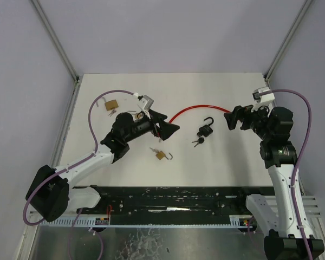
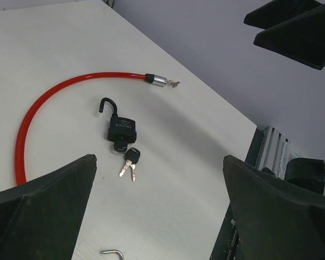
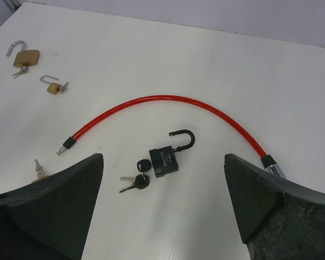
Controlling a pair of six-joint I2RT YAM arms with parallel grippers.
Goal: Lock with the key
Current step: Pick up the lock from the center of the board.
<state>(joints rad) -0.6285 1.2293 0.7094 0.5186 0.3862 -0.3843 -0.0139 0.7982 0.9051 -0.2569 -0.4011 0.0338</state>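
Padlock (image 1: 206,130), shackle open, lay on the bench (image 1: 222,162) between our left hand (image 1: 168,123) and right hand (image 1: 233,118). Both hands were spread apart and empty, either free to steady it. The red cable (image 1: 195,108) arced just beyond them. Our right wrist view, unlike the left, caught the large brass lock (image 3: 26,57). Both showed the keys (image 3: 135,181) at the padlock's base.

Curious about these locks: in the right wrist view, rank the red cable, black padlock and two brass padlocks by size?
red cable
black padlock (nearer the camera, so unsure)
upper brass padlock
lower brass padlock
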